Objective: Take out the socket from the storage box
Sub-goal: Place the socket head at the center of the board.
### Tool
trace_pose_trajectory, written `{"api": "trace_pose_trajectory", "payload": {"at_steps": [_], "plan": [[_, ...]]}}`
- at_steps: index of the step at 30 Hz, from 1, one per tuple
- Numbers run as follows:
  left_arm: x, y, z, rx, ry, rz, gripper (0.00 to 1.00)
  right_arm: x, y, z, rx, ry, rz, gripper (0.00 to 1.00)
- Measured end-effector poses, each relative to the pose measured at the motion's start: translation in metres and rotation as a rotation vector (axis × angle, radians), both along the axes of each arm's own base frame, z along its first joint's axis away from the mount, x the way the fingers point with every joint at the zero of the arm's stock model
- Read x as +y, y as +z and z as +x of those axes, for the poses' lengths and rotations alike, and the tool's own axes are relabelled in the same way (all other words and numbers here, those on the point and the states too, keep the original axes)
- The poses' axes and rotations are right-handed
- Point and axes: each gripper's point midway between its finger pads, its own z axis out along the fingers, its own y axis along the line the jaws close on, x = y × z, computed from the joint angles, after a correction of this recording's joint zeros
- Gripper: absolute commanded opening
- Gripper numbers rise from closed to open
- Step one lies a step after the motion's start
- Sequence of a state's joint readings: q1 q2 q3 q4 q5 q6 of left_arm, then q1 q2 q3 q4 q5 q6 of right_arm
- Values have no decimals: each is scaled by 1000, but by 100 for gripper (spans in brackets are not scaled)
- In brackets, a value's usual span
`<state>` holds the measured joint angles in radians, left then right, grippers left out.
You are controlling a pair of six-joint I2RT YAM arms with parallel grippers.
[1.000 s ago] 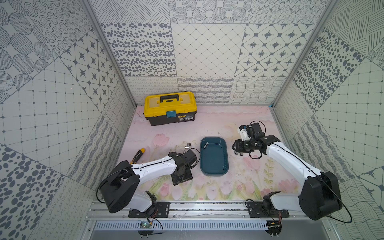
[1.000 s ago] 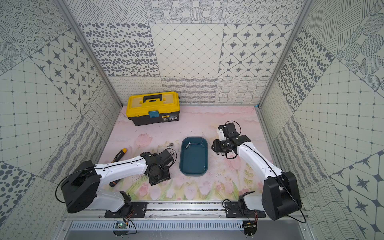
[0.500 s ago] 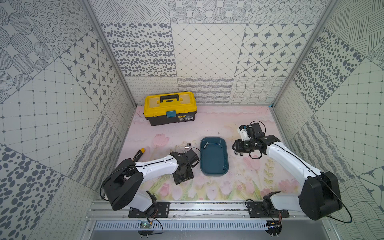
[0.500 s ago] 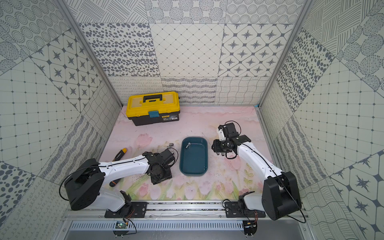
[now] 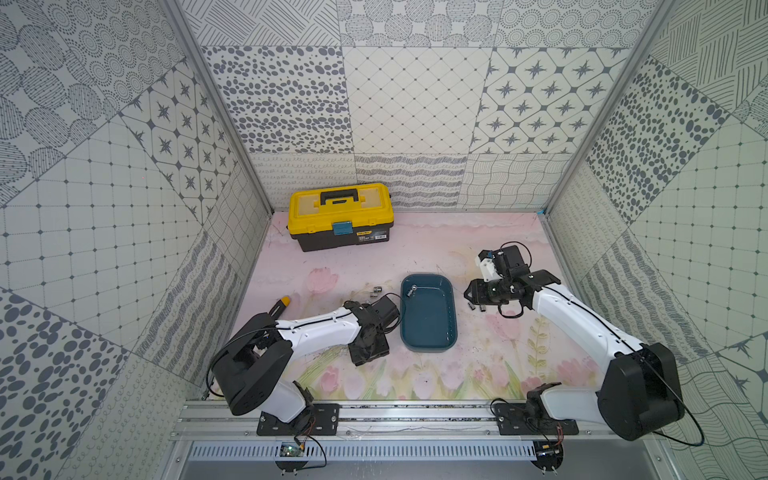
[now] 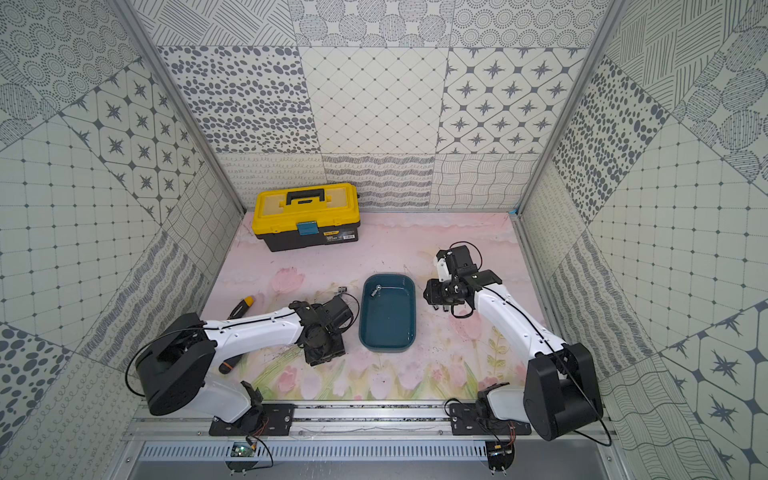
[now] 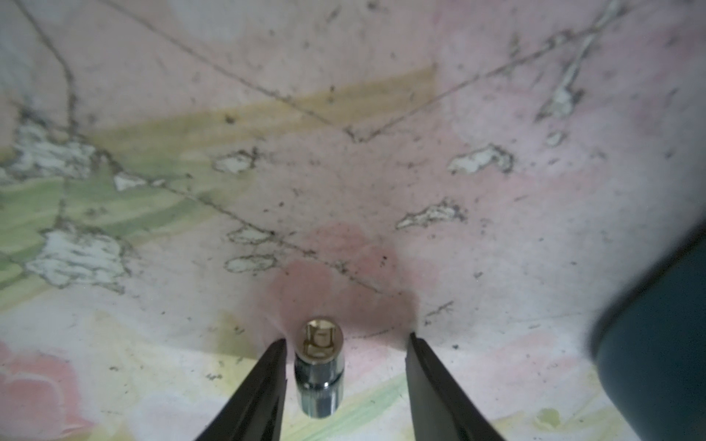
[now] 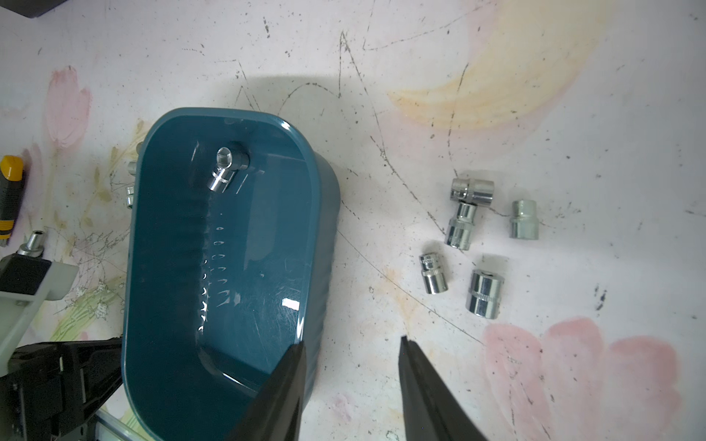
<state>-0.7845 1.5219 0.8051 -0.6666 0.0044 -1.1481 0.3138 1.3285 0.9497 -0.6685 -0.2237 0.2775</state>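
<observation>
In the left wrist view the storage box [image 7: 657, 362] is blurred and cut by the frame edge. In the right wrist view sockets [image 8: 130, 196] behind the storage box's wall are half hidden, and the screwdriver [image 8: 10, 198] beyond it is cropped

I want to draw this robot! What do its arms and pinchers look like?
The left arm and right arm have smooth white shells, chunky round black joints and thin looping black cables. The left gripper and right gripper each end in two slim black fingers.

Chrome socket [image 8: 228, 170] lies, seemingly tilted, inside teal storage box [image 8: 248, 324].
</observation>
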Motion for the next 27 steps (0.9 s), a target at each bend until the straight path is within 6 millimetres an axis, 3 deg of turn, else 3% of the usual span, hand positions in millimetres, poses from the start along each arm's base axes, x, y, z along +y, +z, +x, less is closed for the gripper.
{"api": "trace_pose_trajectory", "payload": {"at_steps": [8, 16, 21, 27], "plan": [[-5, 7, 8, -35, -20, -10, 61, 12, 7, -1, -9, 34, 23, 45], [-15, 38, 30, -130, -48, -52, 63, 68, 33, -2, -78, 150, 76, 45], [-10, 57, 45, -185, -41, -65, 63, 100, 15, 4, -43, 165, 76, 45], [-3, 70, 50, -217, -65, -78, 64, 119, -11, 6, 4, 149, 65, 45]]}}
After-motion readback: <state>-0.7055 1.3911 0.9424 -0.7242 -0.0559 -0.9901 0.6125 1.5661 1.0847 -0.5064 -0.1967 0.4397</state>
